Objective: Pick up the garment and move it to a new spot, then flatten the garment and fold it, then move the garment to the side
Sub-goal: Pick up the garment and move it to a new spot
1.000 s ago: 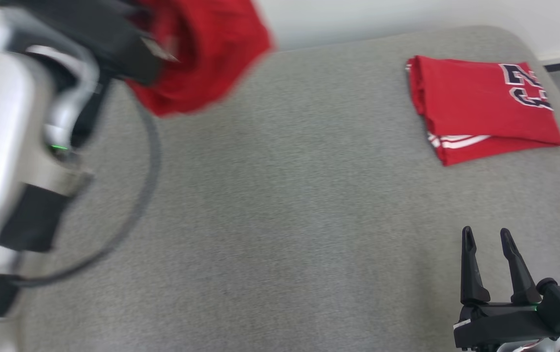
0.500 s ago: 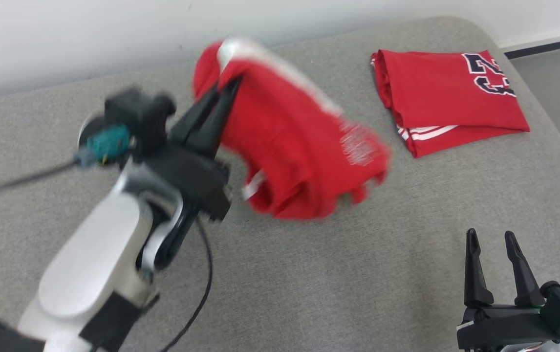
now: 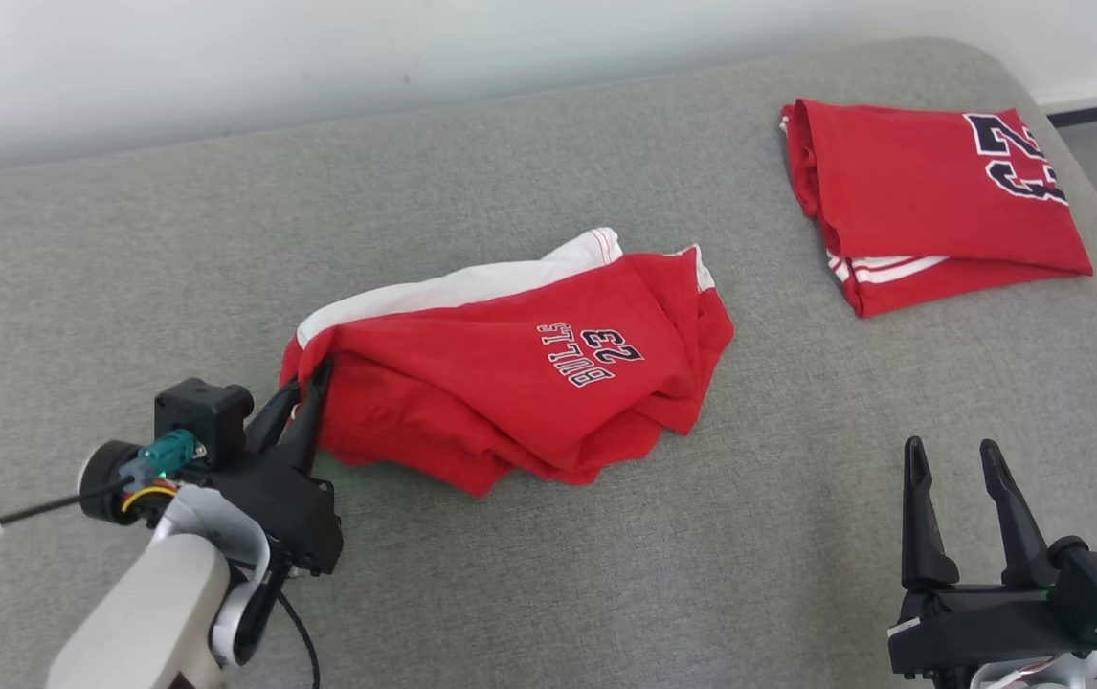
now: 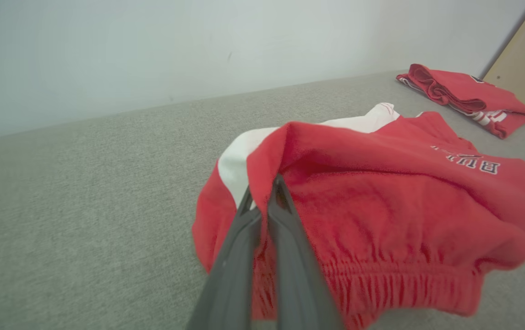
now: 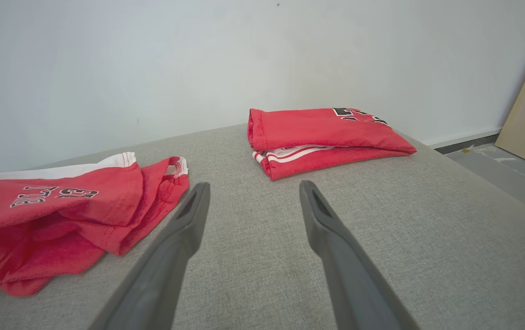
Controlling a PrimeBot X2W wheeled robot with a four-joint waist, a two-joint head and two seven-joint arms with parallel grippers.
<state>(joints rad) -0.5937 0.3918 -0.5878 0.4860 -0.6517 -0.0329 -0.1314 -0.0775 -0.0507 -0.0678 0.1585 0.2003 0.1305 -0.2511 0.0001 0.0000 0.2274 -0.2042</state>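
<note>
The garment (image 3: 529, 373) is a pair of red shorts with white side panels and "BULLS 23" print, lying crumpled in the middle of the grey surface. My left gripper (image 3: 311, 381) is shut on its left edge, near the elastic waistband (image 4: 381, 279); in the left wrist view the gripper (image 4: 265, 188) pinches a fold of red cloth. My right gripper (image 3: 952, 457) stands open at the lower right, well clear of the garment (image 5: 61, 215), and in its own wrist view the gripper (image 5: 251, 192) holds nothing.
A folded red jersey (image 3: 931, 201) with a dark number lies at the far right of the grey cushioned surface (image 3: 175, 268), also seen as the jersey (image 5: 322, 137). A white wall runs behind. The surface's right edge drops to the floor (image 5: 510, 169).
My left arm swung the garment down from the upper left and laid it on the surface's middle. The head camera shifted. The right gripper stayed put.
</note>
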